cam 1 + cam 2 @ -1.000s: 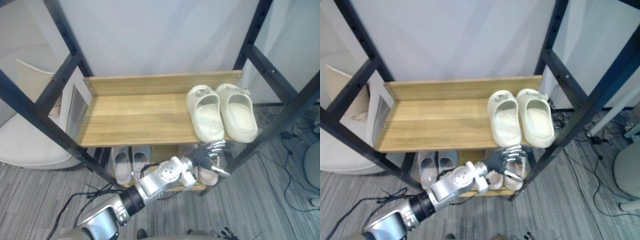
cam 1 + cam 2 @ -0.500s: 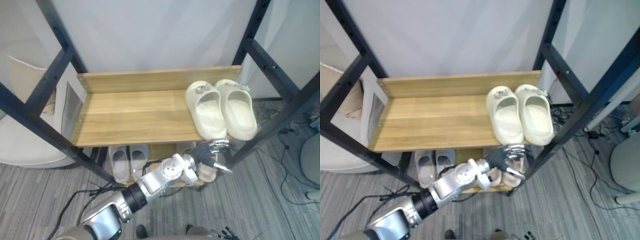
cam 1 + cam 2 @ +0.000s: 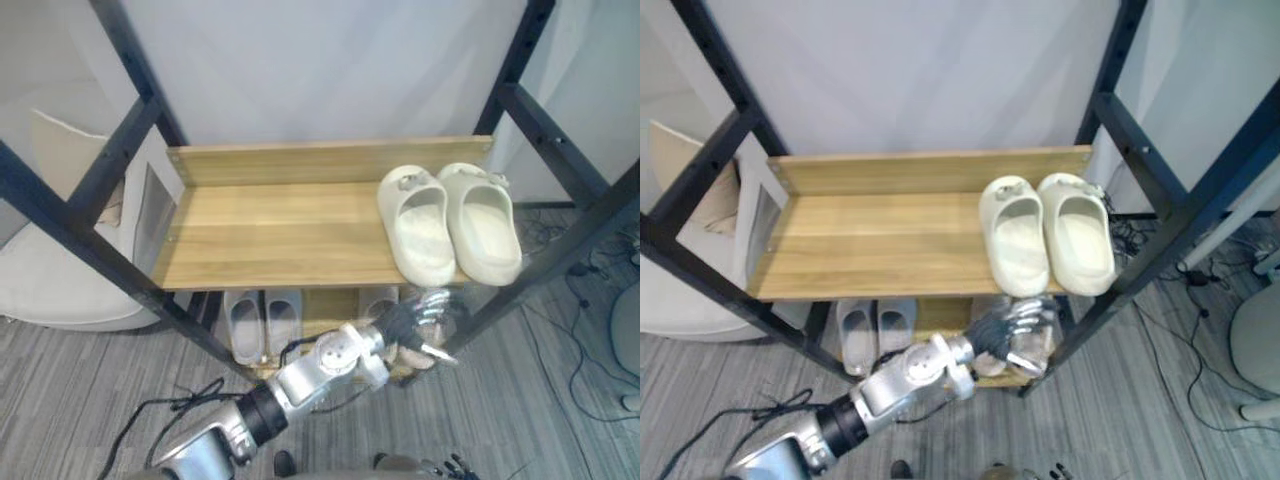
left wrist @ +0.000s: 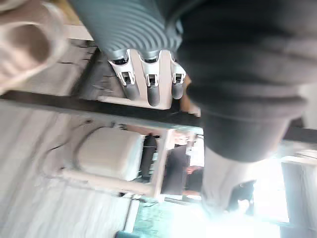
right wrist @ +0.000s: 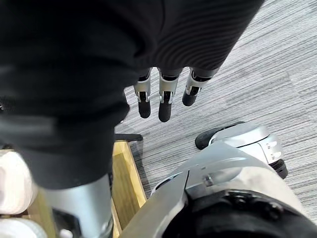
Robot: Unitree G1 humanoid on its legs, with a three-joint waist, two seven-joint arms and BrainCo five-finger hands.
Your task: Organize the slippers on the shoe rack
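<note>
Closest in, the right hand [image 5: 165,105] hangs low beside the robot over the grey striped carpet [image 5: 267,59], its fingers loose and straight, holding nothing.

The left hand [image 3: 418,322] reaches forward and down to the front right corner of the shoe rack [image 3: 120,165], just under the front edge of the upper shelf [image 3: 270,235]. In its own wrist view the fingers [image 4: 152,89] point out in a relaxed row, not wrapped round anything, so the hand is released. It sits over the pale pink slippers [image 4: 22,43] on the right end of the lower shelf [image 3: 318,305]; from the head views I cannot tell whether the fingers touch them or hover just above.

Further left on that lower shelf stands a pair of grey slippers [image 3: 262,322], side by side, toes pointing to the back, well apart from the hand.

Above, the upper shelf is bare wood over its left and middle parts. A pair of cream slippers [image 3: 450,230] sits at its right end, the two touching along their inner sides, their heel ends reaching the front edge right above the left hand.

Past the rack's black posts, a white chair [image 3: 50,290] stands to the left, and a pale wall [image 3: 320,70] closes off the back
</note>
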